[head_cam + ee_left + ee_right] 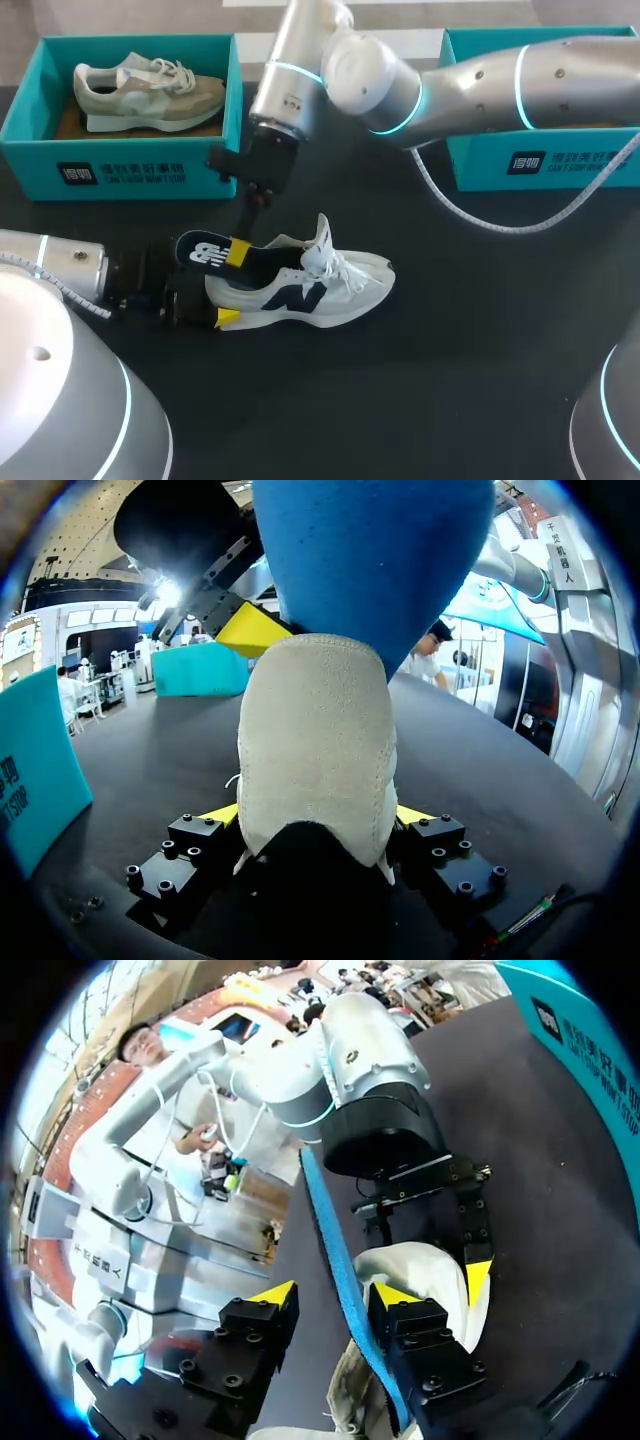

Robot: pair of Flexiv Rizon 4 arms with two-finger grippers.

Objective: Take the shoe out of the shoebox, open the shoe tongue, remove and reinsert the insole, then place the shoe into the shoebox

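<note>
The white shoe [320,290] is clenched at the heel by the left pincer [315,815] on the bench [450,380]. The blue insole [205,250], protruding from it, is straddled by the released right pincer [335,1295].

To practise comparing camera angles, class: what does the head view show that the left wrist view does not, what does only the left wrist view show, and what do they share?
Only the head view: the beige shoe lying in a teal shoebox, and the laces and side of the white sneaker.
Only the left wrist view: both yellow fingertips of the left end effector pressed against the sneaker's heel from two sides.
Both: the sneaker on the table, the blue insole sticking up out of it, and the right end effector at the insole.
</note>
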